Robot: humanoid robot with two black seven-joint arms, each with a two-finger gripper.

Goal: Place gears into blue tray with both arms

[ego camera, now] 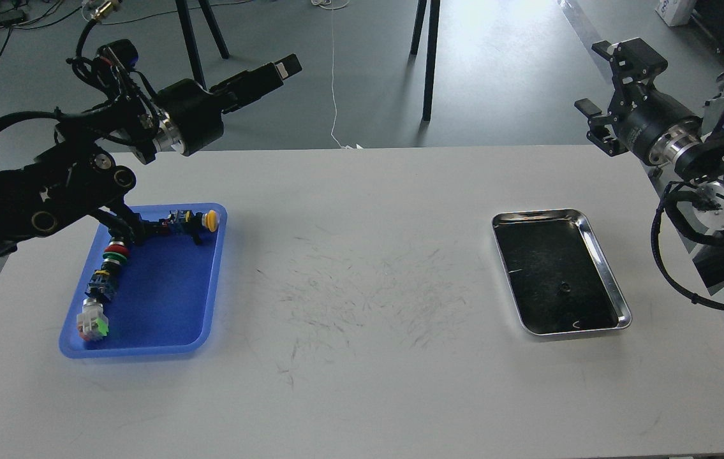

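- Our left gripper (pixel 279 66) is hanging high over the table's far left edge, pointing away to the right; its fingers are lining up edge-on, so we cannot tell whether they are parted.
- Below it, the blue tray (pixel 164 306) is lying near the left side of the table (pixel 362 382), holding a row of coloured gears.
- Well to the right, the steel tray (pixel 598 252) is holding one small dark gear (pixel 564 287), its long axis running away from us.
- Our right gripper (pixel 601 80) is hovering beyond that tray, fingers spread and empty; we judge this arm much the nearer to the gear.
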